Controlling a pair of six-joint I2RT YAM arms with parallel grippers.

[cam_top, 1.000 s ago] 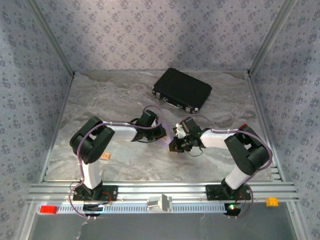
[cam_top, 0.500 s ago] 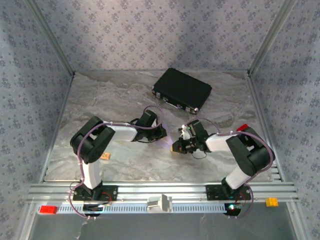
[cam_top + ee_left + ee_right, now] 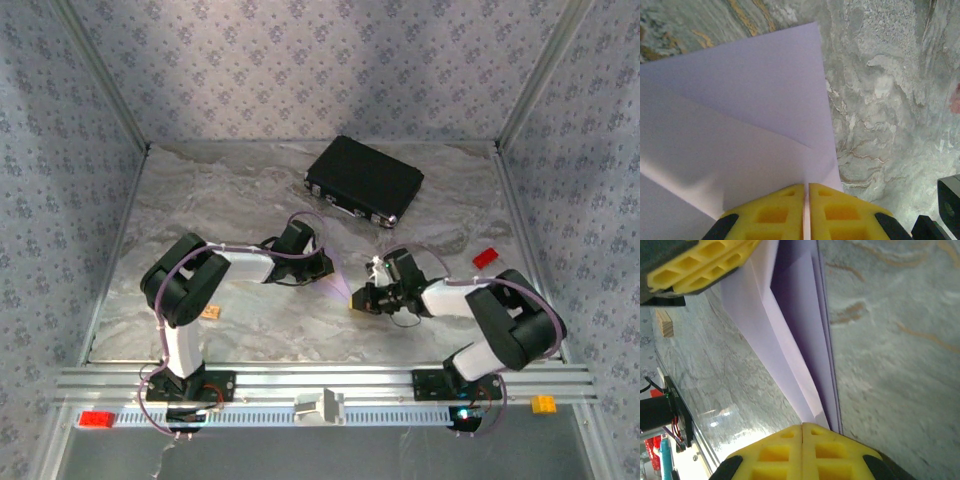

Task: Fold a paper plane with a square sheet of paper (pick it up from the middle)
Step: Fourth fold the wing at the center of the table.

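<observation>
Here on the near side of the black case (image 3: 364,180), out over the marbled tabletop (image 3: 220,200), the sheet of paper (image 3: 740,125) is being held, already folded, with a diagonal crease and layered pale lilac flaps seen from the left wrist. The left pincer (image 3: 806,210) is seen clamped on it: a thin lilac strip is caught in the seam between the yellow pads (image 3: 770,215), so the sheet is pinched at its edge. From the case, that pincer is found toward the arm bases and a little to the left. The right pincer (image 3: 802,450) is set just beyond it, straight toward the bases from the case, its pads (image 3: 775,455) pressed fully together. The narrow pointed end of the paper is run right up against those pads, but whether it is caught between them cannot be told. A small tan block (image 3: 664,322) is left lying flat, well to the left of the case and nearer the bases. A red block (image 3: 485,257) is spotted right of the case, also on its near side.
</observation>
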